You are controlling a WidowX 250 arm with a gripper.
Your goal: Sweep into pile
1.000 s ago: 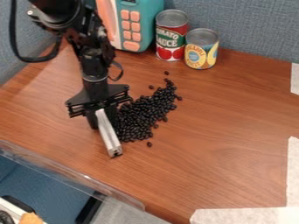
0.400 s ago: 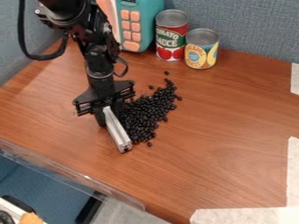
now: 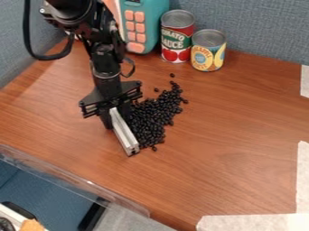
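My gripper (image 3: 116, 115) hangs low over the left-centre of the wooden table, shut on a light grey metal bar (image 3: 124, 132). The bar slants down and to the right, its lower end at the table surface. Along the bar's right side lies a heap of black beans (image 3: 151, 118), drawn out into a narrowing band toward the cans. A few single beans lie apart at its upper end, and one sits just below the heap. Part of the heap's left side is hidden behind the gripper.
A tomato sauce can (image 3: 177, 37) and a pineapple can (image 3: 208, 50) stand at the back, beside a teal toy microwave (image 3: 145, 25). White tape (image 3: 253, 222) marks the right and front. A clear plastic edge (image 3: 72, 177) runs along the front left.
The gripper and the bar have moved to the right and slightly up in the view. The heap's lower left beans have shifted right, making the heap narrower there.
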